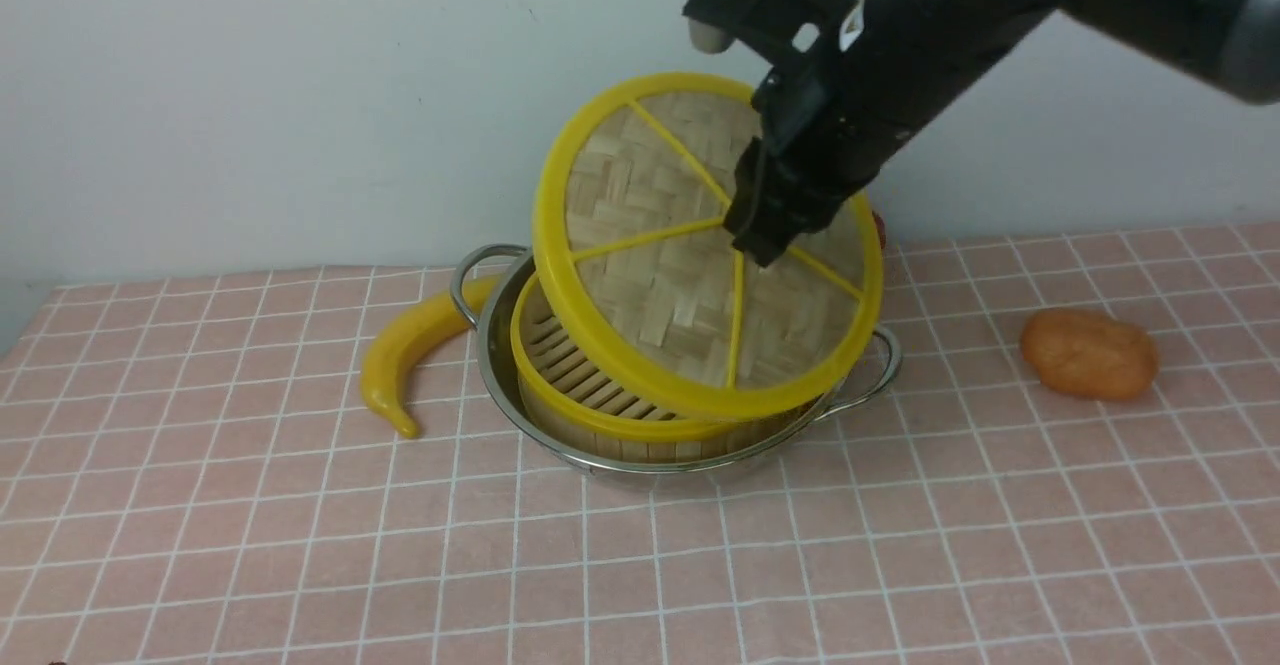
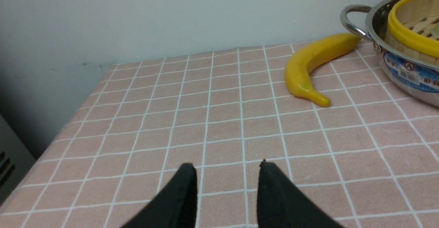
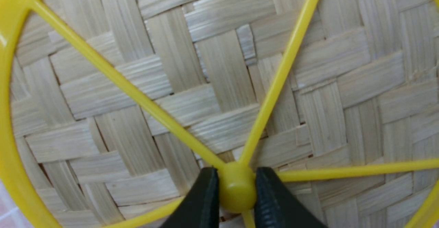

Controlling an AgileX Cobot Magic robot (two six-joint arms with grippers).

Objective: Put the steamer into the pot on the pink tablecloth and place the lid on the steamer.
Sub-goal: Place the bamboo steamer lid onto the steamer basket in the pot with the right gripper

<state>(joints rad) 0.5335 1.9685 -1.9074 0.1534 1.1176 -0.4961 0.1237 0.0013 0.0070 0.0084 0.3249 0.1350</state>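
Observation:
The steamer (image 1: 590,385) sits inside the steel pot (image 1: 500,365) on the pink tablecloth (image 1: 300,545). My right gripper (image 1: 755,235) is shut on the lid's central hub and holds the lid (image 1: 650,275) tilted over the steamer, its low edge near the steamer's front rim. In the right wrist view the fingers clamp the yellow hub (image 3: 236,187) of the lid (image 3: 192,101). My left gripper (image 2: 226,168) is open and empty over bare cloth; the pot (image 2: 404,70) and steamer (image 2: 411,32) show at that view's edge. The steamer's slatted floor shows in part, bare.
A yellow banana (image 1: 410,345) lies against the pot's left handle, also in the left wrist view (image 2: 308,67). An orange bread-like lump (image 1: 1088,353) lies to the right of the pot. A pale wall stands behind the table.

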